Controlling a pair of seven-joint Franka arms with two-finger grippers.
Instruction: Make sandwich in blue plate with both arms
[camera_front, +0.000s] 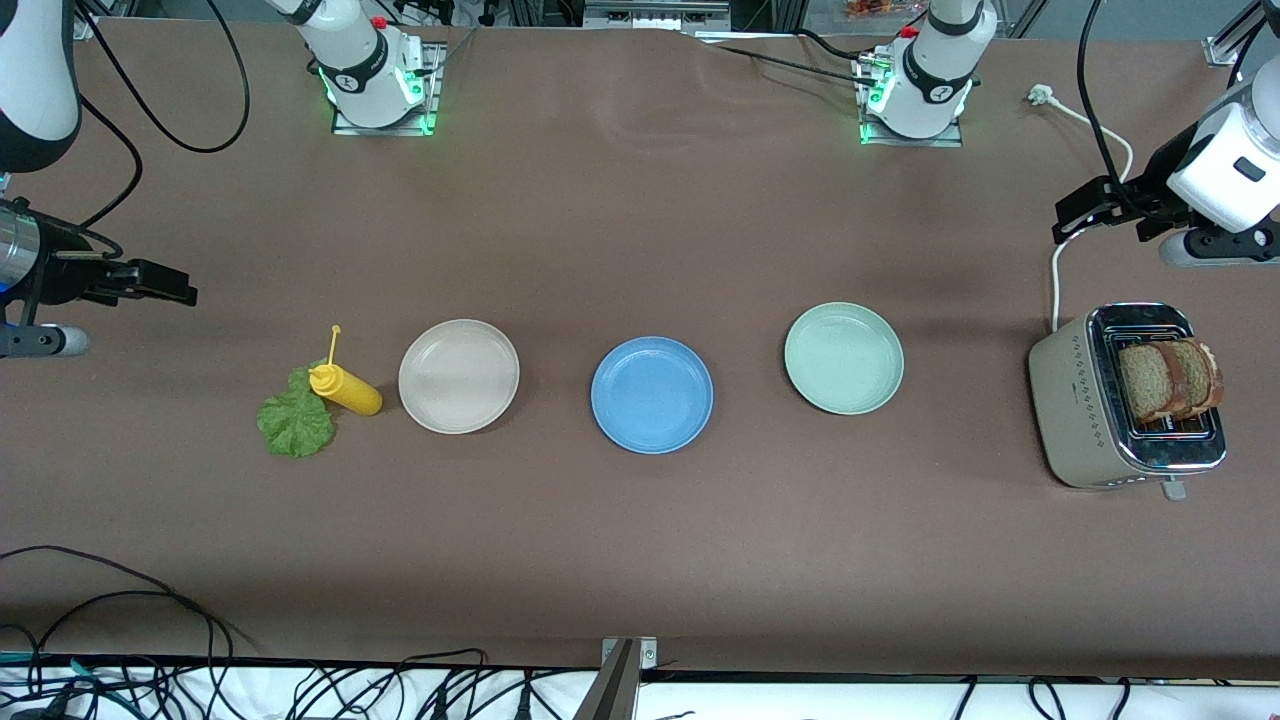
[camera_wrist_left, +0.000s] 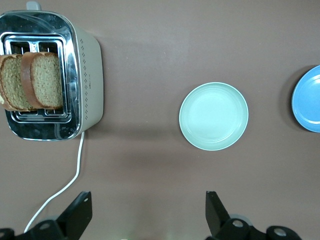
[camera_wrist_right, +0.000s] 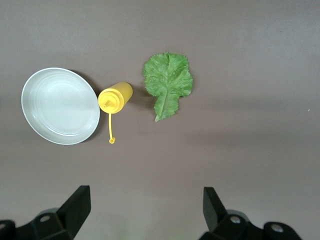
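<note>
The left claw (camera_wrist_left: 145, 215) hangs with its fingers (camera_wrist_left: 80, 212) spread wide and nothing between them, up over the bare brown surface (camera_front: 640, 220) at the left arm's end. Under it lies the toaster's white cord (camera_wrist_left: 70, 182). The toaster (camera_front: 1075, 400) stands nearer to the front camera than that claw's spot, and two slices of brown bread (camera_front: 1170, 378) stick up out of its slots, side by side and touching.

The right claw (camera_wrist_right: 145, 212) is likewise spread and holds nothing, up over the surface at the right arm's end. Below it, nearer to the front camera, a green lettuce leaf (camera_front: 295, 420) lies flat on the surface. A yellow squeeze bottle (camera_front: 345, 388) stands just beside the leaf, its base overlapping the leaf's edge in the front view, its cap hanging loose on a thin strap. A beige plate (camera_front: 459, 376) sits just beside the bottle.

The blue plate (camera_front: 652, 394) rests near the middle of the surface, between the beige plate and a pale green plate (camera_front: 844, 358), apart from both. All three plates hold nothing.
</note>
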